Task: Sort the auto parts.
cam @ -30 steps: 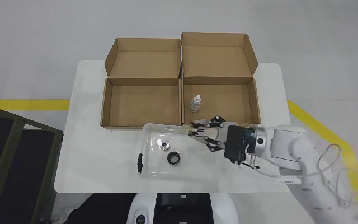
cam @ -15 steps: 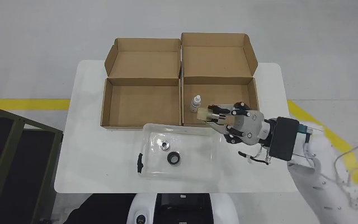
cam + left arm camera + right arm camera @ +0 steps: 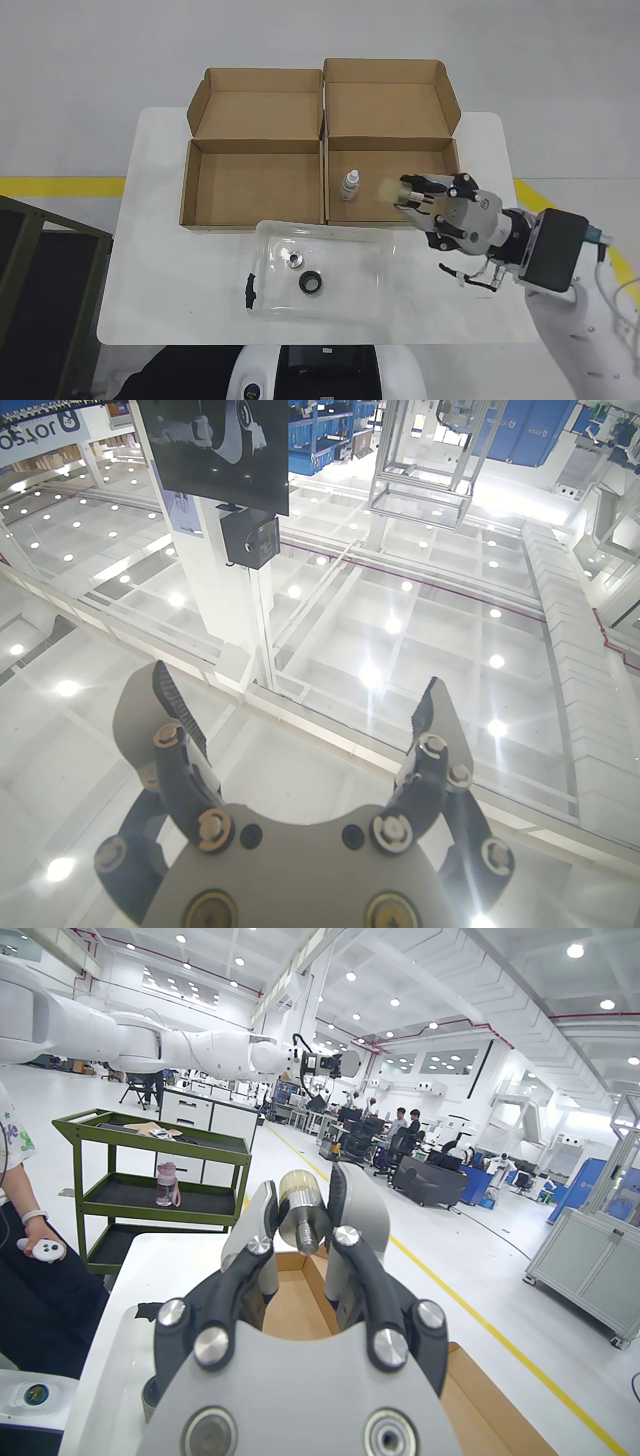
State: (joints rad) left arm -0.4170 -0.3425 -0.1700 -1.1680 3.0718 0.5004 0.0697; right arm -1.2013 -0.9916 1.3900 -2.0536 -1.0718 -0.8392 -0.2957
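One threaded part (image 3: pixel 298 1223) in right pincer (image 3: pixel 303 1195)

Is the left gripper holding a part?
No, the left gripper stands open with nothing in its grasp.

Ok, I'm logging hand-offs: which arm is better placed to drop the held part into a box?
Right. The right tool grips the threaded part above the right-hand cardboard box; the left tool is open, empty, pointing at the ceiling.
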